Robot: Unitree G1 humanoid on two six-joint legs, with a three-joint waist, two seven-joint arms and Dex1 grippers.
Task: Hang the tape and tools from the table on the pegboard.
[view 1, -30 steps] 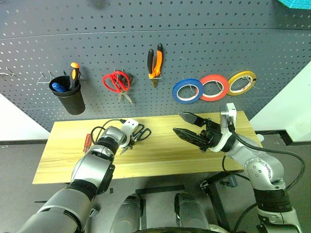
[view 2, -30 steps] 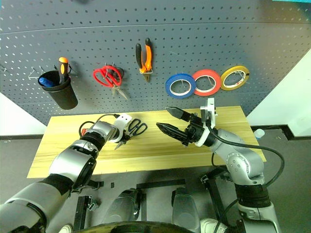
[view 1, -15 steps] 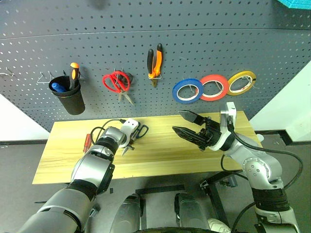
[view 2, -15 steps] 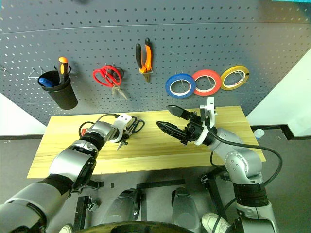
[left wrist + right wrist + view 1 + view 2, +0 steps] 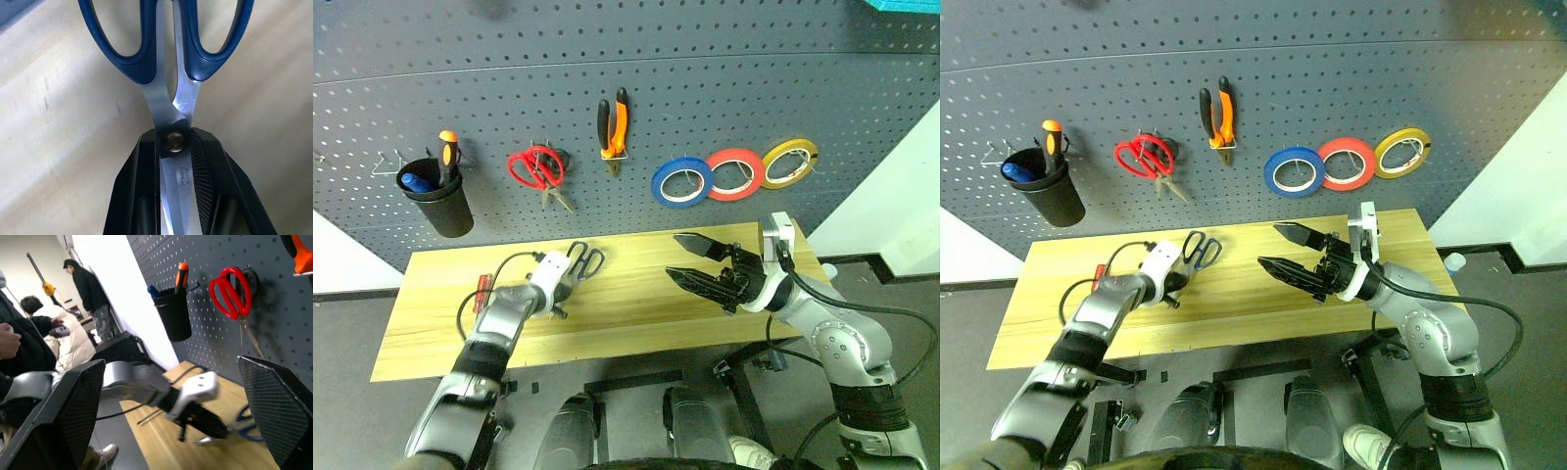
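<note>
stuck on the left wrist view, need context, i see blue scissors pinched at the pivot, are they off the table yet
Observer: Can't tell. The left gripper has the scissors low over the table, handles toward the pegboard.
Operator: what's already hung
Observer: The red scissors, the pliers, all three tapes and the cup.
Operator: screwdriver too
Observer: No, the red screwdriver lies on the table, left of that arm.
Operator: right gripper busy
Observer: No, the right gripper is open above the table, holding nothing.
</note>
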